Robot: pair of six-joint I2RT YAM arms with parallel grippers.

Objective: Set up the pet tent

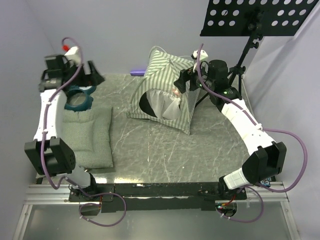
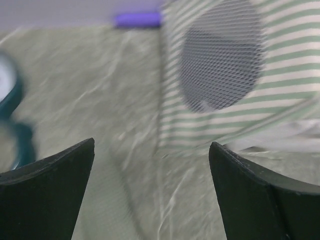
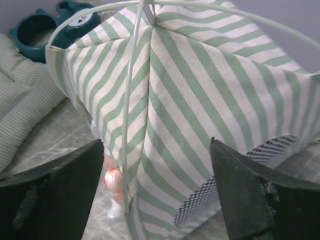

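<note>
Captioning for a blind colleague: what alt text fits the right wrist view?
The striped pet tent stands upright, seen between the right tool's open black fingers, thin white poles arching over it. A mesh panel shows at lower right; a checked cushion and a teal object lie behind at left.
</note>
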